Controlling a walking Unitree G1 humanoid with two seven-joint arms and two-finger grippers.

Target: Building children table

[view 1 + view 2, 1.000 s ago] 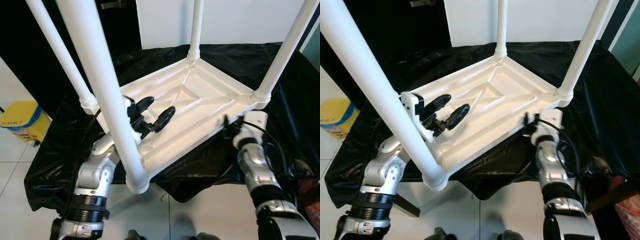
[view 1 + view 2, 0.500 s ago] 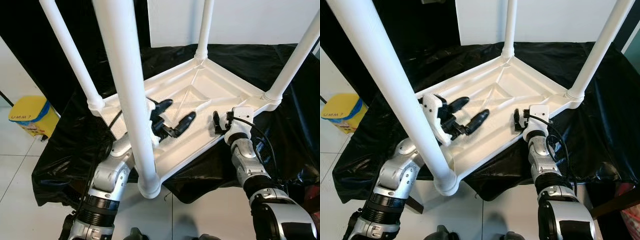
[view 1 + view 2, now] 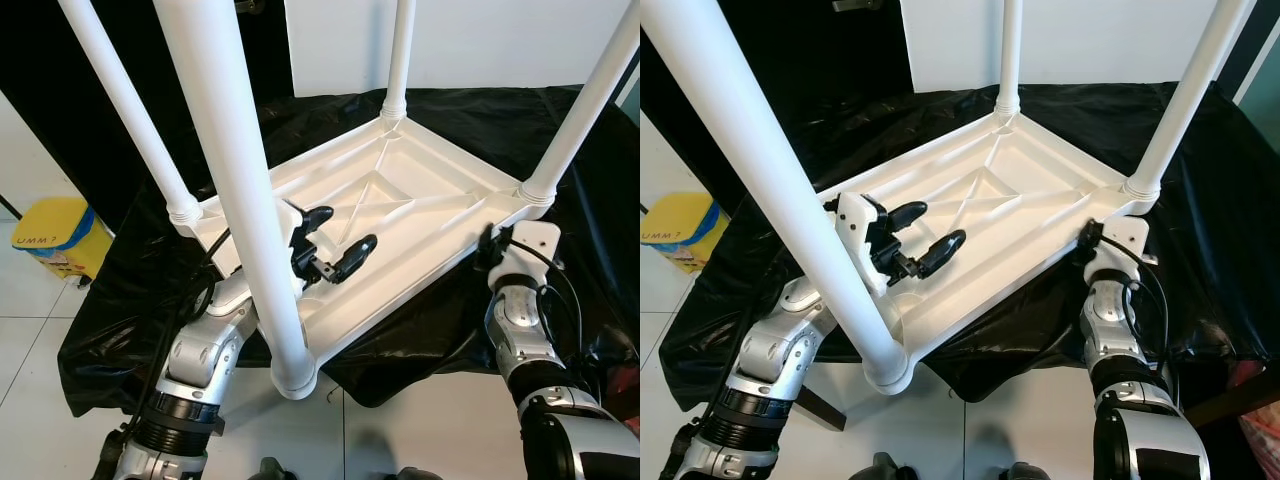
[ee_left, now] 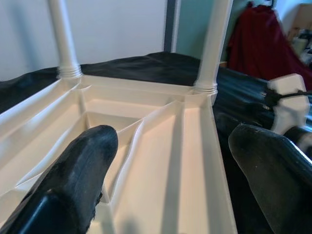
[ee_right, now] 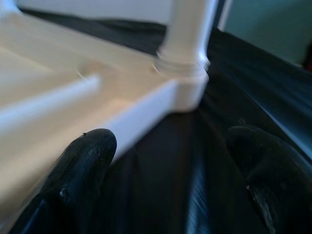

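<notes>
Under left gripper (image 3: 335, 240), upturned table (image 3: 420, 205) (jaws spread)

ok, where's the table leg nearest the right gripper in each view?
Left eye: table leg slants up the right edge.
Right eye: upper right.
Left wrist: beyond the tabletop, at its corner.
Right wrist: close ahead, at the corner.
Shared landmark: its ribbed collar beside the black cloth.

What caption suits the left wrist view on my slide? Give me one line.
Left hand, fingers apart, hovers over the ribbed underside of the upturned white table, two far legs rising above the black cloth.
</notes>
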